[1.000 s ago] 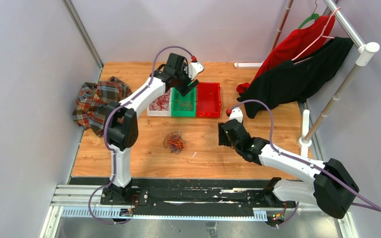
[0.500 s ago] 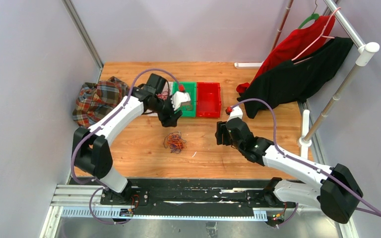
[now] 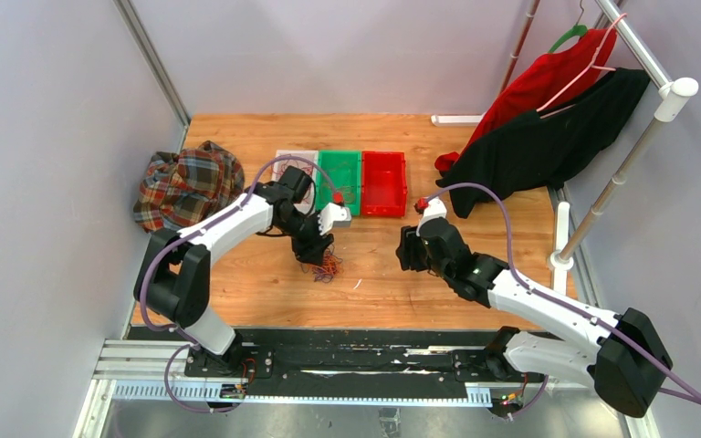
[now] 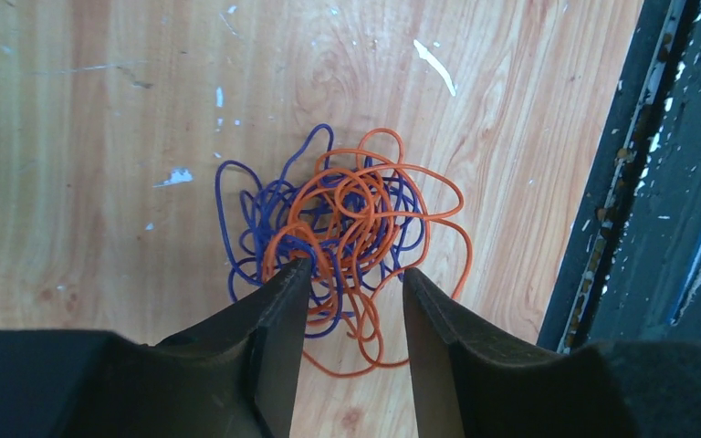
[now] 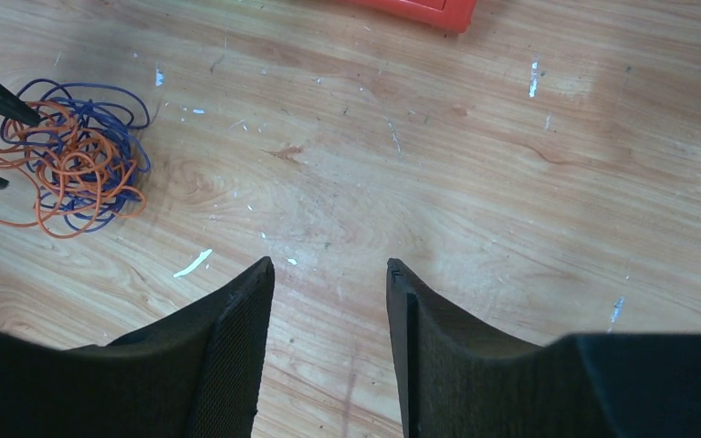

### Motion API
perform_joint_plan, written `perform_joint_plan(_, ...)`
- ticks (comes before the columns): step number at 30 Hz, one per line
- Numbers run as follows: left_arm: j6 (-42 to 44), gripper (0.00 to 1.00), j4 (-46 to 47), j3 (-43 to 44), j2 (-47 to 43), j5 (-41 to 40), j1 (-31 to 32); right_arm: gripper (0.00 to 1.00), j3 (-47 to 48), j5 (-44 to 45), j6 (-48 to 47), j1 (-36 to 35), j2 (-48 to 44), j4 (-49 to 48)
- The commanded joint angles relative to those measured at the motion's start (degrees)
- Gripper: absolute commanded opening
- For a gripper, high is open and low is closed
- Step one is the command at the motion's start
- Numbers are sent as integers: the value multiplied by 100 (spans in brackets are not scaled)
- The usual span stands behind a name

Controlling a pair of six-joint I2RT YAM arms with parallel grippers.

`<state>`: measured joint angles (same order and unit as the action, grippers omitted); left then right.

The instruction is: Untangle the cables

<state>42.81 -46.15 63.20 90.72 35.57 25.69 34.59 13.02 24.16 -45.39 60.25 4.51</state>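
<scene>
lying in a roughly round heap on the scuffed wooden worktop (image 3: pixel 374 294), the orange and blue-purple cables (image 4: pixel 347 219) are found directly beneath the left gripper (image 4: pixel 351 274). its jaws are held apart, with the heap's near strands between them. no long axis can be made out. the right gripper (image 5: pixel 329 265), open and empty, is seen well apart to the right. plastic bins (image 3: pixel 383 213) are seen beyond, and a plaid cloth (image 3: pixel 183 187) at the left.
</scene>
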Motion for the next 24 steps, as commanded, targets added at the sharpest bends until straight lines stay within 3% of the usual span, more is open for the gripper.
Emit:
perform_joint_plan(1,235,45,486,-212,-119,-218,141,48,68,-132,48,49,-56,85)
perform_joint_plan(8,444,24,445,-139,-163,-431,243,43,99,-291,142,47,158,-87)
perform_joint_plan(13,664,1,-21,-45,-741,-86,244,37,235,-329,96,46,288,-151)
perform_joint_plan(18,529,1,-678,376,-1131,331,244,32,372,-404,80,26,347,-188)
perform_joint_plan(21,551,21,-862,454,-1314,321,243,34,395,-399,87,-12,386,-245)
perform_joint_plan(24,673,20,-878,330,-1354,99,243,32,419,-396,114,-38,426,-257)
